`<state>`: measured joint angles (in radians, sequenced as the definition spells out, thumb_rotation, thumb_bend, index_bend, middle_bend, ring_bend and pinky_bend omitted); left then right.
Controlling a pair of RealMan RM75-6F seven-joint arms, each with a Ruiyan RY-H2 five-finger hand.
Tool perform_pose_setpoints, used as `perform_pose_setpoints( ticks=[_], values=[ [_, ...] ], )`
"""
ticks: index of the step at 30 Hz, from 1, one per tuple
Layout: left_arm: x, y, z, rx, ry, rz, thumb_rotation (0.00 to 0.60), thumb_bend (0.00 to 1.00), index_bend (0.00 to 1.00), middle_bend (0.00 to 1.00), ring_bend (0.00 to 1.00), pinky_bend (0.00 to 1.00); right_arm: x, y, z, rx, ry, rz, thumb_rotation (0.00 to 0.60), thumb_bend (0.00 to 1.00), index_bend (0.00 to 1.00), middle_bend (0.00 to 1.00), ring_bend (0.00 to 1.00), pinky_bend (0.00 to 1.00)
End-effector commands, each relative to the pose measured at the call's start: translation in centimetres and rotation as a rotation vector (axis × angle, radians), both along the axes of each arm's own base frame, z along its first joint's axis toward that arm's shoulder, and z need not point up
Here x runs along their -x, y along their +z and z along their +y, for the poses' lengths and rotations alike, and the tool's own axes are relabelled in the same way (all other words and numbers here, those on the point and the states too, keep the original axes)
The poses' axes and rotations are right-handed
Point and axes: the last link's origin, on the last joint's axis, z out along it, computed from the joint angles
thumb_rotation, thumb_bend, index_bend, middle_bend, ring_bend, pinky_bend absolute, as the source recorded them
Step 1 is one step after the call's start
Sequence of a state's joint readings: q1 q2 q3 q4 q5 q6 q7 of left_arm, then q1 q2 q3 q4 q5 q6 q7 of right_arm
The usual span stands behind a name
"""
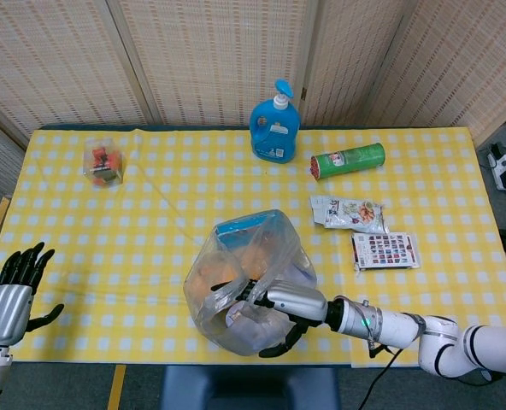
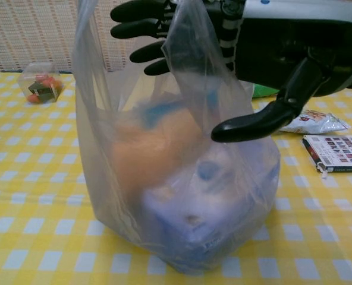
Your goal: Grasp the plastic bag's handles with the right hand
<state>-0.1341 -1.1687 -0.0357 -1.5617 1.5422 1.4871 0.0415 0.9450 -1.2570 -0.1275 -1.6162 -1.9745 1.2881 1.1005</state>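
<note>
Translucent plastic bag stands beneath and around the right hand, whose extended fingers pass through a handle loop, unclenched. Left hand, far off, is spread and empty.

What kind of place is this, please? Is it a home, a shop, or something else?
Probably a staged test area rather than a home or shop. Woven screen panels close off the table, groceries such as a blue pump bottle are spread apart, and a power strip lies on the floor.

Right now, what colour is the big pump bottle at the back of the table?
Blue pump bottle, clearest in the head view.
</note>
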Motion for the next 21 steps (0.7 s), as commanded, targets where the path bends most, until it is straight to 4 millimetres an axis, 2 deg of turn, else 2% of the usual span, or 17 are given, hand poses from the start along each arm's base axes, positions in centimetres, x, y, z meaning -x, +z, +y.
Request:
perform_pose_setpoints(
  ticks=[1,13,21],
  values=[
    [0.0,0.0,0.0,0.003,0.000,-0.001,0.600,0.23,0.00,0.00,0.03,0.00,-0.7,-0.3,-0.3,0.022,0.001,0.002,0.600,0.27,0.00,0.00,0.00,0.00],
    [0.0,0.3,-0.1,-0.002,-0.003,-0.011,0.600,0.23,0.00,0.00,0.03,0.00,-2.6,-1.3,-1.1,0.086,0.003,0.010,0.600,0.26,0.00,0.00,0.00,0.00],
    [0.0,0.5,-0.1,-0.002,-0.008,-0.017,0.600,0.23,0.00,0.00,0.03,0.00,-3.7,-1.5,-1.2,0.003,-0.057,-0.084,0.600,0.25,0.00,0.00,0.00,0.00]
  ],
)
